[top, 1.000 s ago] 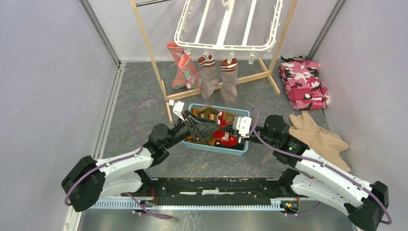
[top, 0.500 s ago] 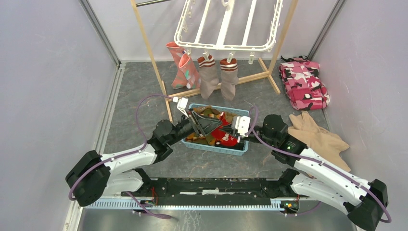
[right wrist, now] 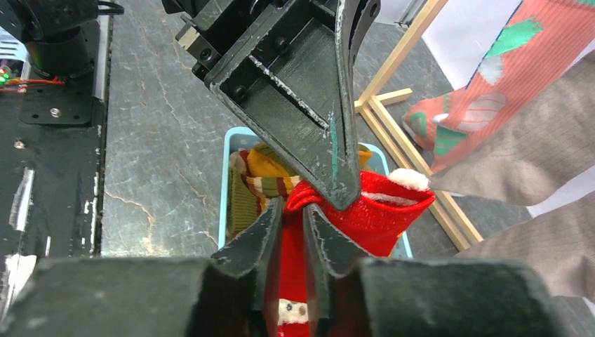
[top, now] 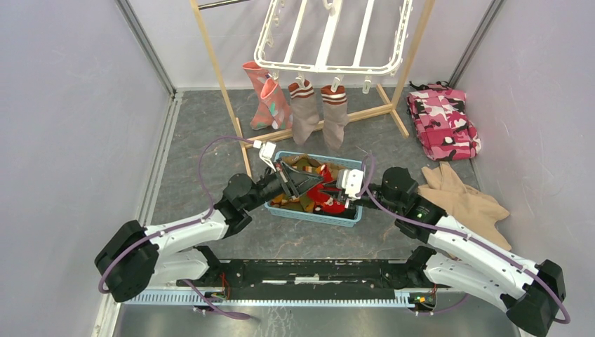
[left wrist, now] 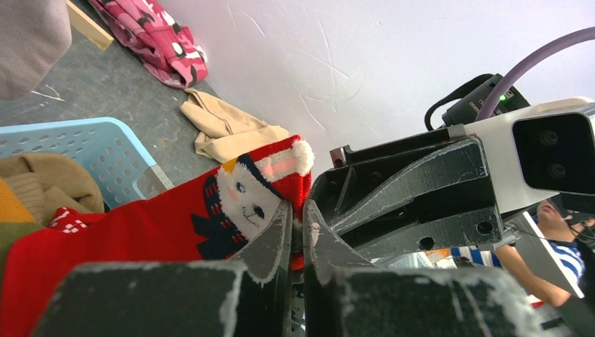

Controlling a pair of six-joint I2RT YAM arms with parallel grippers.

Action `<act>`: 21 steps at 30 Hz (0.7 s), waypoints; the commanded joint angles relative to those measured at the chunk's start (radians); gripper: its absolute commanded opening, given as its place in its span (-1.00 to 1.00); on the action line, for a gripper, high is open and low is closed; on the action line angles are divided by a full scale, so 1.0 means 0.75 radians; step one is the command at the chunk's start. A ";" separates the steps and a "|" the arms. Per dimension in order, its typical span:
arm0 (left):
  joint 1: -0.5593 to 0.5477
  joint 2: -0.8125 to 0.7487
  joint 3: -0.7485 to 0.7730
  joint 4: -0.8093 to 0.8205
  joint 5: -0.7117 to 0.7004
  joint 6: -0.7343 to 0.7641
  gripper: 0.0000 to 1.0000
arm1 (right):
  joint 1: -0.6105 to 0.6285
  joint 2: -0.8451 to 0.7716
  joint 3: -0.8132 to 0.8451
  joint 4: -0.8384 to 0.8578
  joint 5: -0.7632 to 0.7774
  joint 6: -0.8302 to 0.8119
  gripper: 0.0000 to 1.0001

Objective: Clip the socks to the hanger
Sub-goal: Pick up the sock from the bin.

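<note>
The dark grey stone-patterned table [top: 196,133] carries a light blue perforated plastic basket [top: 316,215] directly beneath the left gripper [top: 313,182] and right gripper [top: 331,193]. Beyond them stands a light wooden frame stand [top: 361,113]. Right of the right gripper lie a tan garment [top: 466,200] and, farther off, a pink camouflage-print cloth [top: 442,119].

You can read no text, label, brand or number in any of the three views. The red sock [left wrist: 140,239] carries a large woven picture of a dark blue figure with a cap, and there are no letters on it.
</note>
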 commanded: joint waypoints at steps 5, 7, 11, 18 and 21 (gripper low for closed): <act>0.012 -0.223 0.034 -0.298 -0.014 0.490 -0.96 | 0.008 -0.071 -0.017 -0.008 -0.005 -0.043 -0.10; 0.028 -0.283 0.056 -0.434 0.066 0.649 -0.96 | 0.006 -0.095 -0.023 -0.002 -0.003 -0.045 0.02; 0.078 -0.348 0.141 -0.735 0.263 0.913 -0.96 | 0.004 -0.105 -0.020 0.016 -0.005 -0.045 0.15; 0.123 -0.336 0.218 -0.963 0.663 1.142 -0.96 | 0.006 -0.040 0.019 0.007 -0.149 -0.111 0.27; 0.123 -0.334 0.231 -0.966 0.760 1.180 -0.96 | 0.006 -0.007 0.033 -0.004 -0.202 -0.118 0.25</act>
